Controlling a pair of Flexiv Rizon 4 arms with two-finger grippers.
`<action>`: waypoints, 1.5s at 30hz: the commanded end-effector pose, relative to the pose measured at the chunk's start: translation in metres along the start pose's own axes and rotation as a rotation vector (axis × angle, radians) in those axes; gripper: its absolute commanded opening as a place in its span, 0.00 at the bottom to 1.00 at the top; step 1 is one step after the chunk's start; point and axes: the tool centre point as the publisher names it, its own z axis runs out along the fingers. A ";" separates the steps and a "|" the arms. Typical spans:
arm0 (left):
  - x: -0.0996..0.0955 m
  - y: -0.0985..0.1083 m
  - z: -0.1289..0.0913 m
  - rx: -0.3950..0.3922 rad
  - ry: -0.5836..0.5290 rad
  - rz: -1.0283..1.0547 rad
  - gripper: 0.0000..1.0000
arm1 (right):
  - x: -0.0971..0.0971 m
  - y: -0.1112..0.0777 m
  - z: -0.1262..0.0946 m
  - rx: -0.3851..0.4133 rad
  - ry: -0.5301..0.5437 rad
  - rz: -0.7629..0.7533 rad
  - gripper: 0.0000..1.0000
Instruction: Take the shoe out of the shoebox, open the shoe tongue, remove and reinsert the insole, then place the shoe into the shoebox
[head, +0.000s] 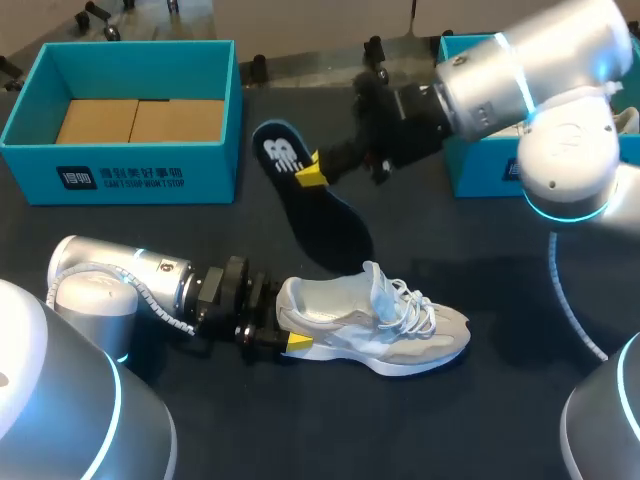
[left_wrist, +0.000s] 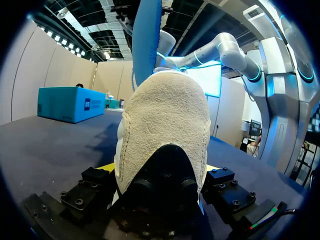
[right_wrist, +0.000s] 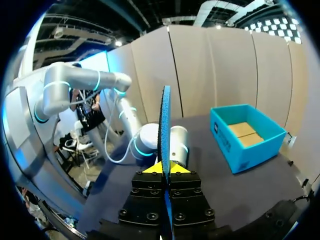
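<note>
Two grips: left gripper (head: 288, 325) clamps the shoe (head: 400, 330) heel, steadying it; right gripper (head: 311, 172) pinches the insole (head: 325, 220) above, ready for reinserting.

shoe (head: 380, 325): soft mesh and rough, suede-like matt cloth are seen.
insole (head: 322, 220): a smooth dark top and grainy blue foam edge are shown.
shoebox (head: 130, 170): matt teal cardboard, lined with plain brown board.
desk (head: 480, 400): covered in dark matt cloth.
</note>
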 end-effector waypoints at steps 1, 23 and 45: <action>-0.001 0.001 0.001 0.000 -0.001 0.000 0.00 | 0.009 -0.010 -0.003 -0.059 -0.015 -0.004 0.00; -0.001 0.001 0.001 0.000 -0.001 0.000 0.00 | 0.020 0.031 -0.017 -0.153 -0.123 0.001 0.00; -0.001 0.001 0.001 0.000 -0.001 0.000 0.00 | 0.079 0.058 -0.049 -0.289 -0.151 0.144 0.00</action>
